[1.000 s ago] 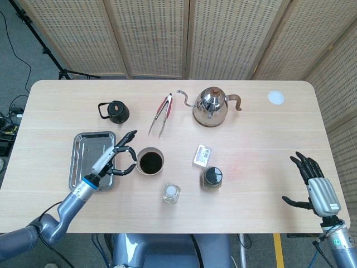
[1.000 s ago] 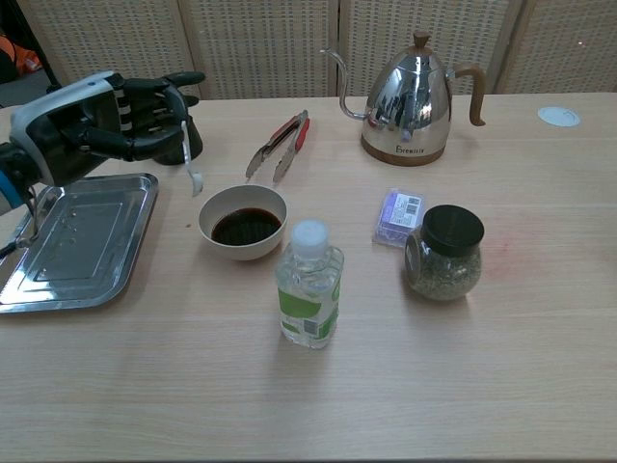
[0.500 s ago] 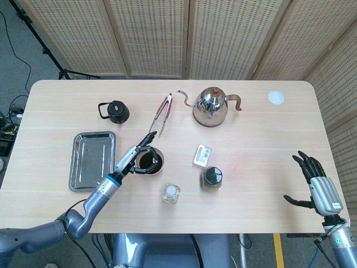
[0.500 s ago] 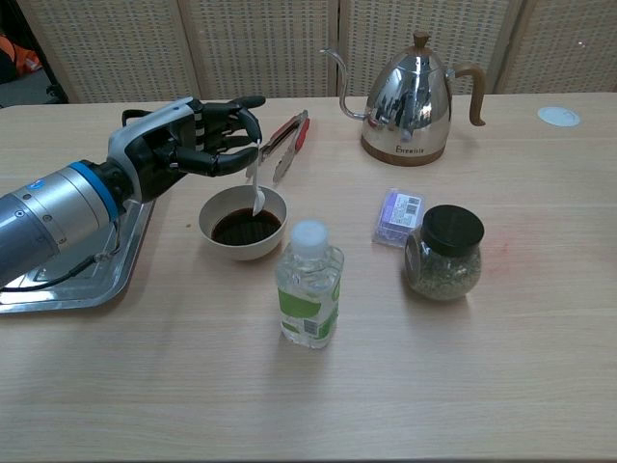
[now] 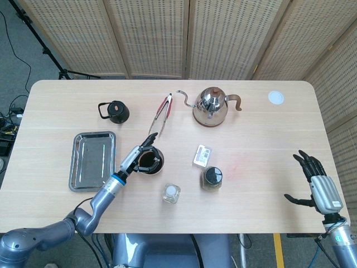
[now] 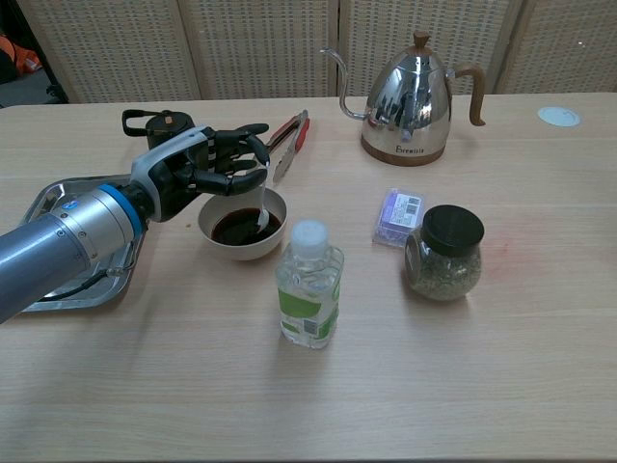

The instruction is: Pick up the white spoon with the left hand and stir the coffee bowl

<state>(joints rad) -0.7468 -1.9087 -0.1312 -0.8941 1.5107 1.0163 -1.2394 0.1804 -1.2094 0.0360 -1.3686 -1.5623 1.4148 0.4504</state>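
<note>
The coffee bowl (image 6: 220, 231) (image 5: 155, 165), white with dark coffee inside, stands near the table's middle left. My left hand (image 6: 207, 170) (image 5: 139, 155) hovers over its left rim and pinches the white spoon (image 6: 262, 211), which hangs down with its tip in the coffee. In the head view the hand hides most of the bowl. My right hand (image 5: 314, 177) is far off at the table's right front edge, fingers spread, holding nothing; the chest view does not show it.
A metal tray (image 5: 89, 158) lies left of the bowl, with a small black kettle (image 5: 115, 111) behind it. Red tongs (image 6: 281, 143), a steel kettle (image 6: 413, 101), a purple packet (image 6: 398, 213), a dark-lidded jar (image 6: 445, 253) and a small bottle (image 6: 308, 289) surround the bowl.
My left hand has carried the spoon rightward from above the tray to over the bowl, then lowered it until the tip dipped into the coffee. The right hand has hardly moved.
</note>
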